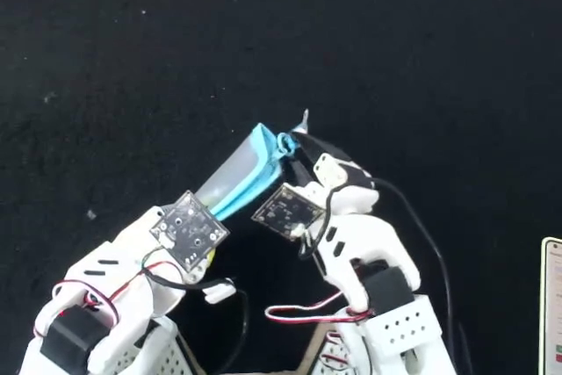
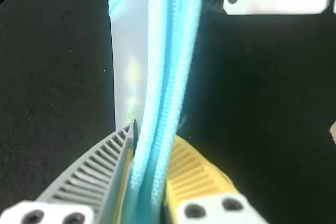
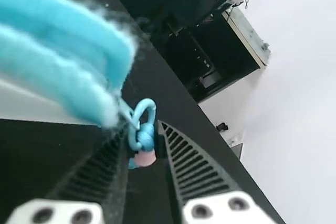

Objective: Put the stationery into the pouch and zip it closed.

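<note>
The pouch [image 1: 230, 178] looks light and floppy. The left fingers [image 2: 105, 161] pinch its zip end, and the right fingers [image 3: 189, 166] pinch the small, likely slippery pull [image 3: 143, 141].

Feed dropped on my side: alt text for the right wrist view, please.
The right pincer is closed on the blue zip pull at the end of the light-blue pouch, with the black table behind.

One pouch [image 1: 235, 175]; one zipper pull [image 3: 142, 137]; two arms: left arm [image 1: 114, 274], right arm [image 1: 364, 248]; one table [image 1: 132, 59].
</note>
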Controlling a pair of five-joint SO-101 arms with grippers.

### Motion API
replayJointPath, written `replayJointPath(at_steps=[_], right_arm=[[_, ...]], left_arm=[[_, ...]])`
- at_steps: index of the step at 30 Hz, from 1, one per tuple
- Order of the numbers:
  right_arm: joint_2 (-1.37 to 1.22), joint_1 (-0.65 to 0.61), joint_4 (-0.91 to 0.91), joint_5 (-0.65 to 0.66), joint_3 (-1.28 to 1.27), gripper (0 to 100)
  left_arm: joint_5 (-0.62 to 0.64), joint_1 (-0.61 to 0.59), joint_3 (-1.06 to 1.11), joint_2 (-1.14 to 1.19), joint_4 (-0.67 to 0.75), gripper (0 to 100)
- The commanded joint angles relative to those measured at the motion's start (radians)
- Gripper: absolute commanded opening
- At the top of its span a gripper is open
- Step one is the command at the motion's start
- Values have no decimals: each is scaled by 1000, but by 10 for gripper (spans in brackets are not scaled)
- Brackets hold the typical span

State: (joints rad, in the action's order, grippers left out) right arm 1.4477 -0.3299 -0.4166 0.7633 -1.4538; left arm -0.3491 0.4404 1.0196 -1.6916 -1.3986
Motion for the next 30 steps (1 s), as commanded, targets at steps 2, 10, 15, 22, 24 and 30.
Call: replayJointPath(at_steps=[2, 10, 15, 22, 24, 30], right_arm=[[-104, 75, 12, 2, 8, 11], [-400, 81, 34, -5, 142, 11], [-538, 81, 144, -6, 159, 11], [-713, 152, 281, -5, 163, 11], [-763, 173, 295, -2, 179, 11], [-892, 198, 293, -5, 237, 11]], left_arm=[[5, -2, -36, -11, -5, 30], [5, -2, -36, -11, -5, 30], [5, -2, -36, -12, -5, 30], [5, -2, -36, -12, -5, 30], [5, -2, -36, -12, -5, 30], [5, -2, -36, -12, -5, 30]])
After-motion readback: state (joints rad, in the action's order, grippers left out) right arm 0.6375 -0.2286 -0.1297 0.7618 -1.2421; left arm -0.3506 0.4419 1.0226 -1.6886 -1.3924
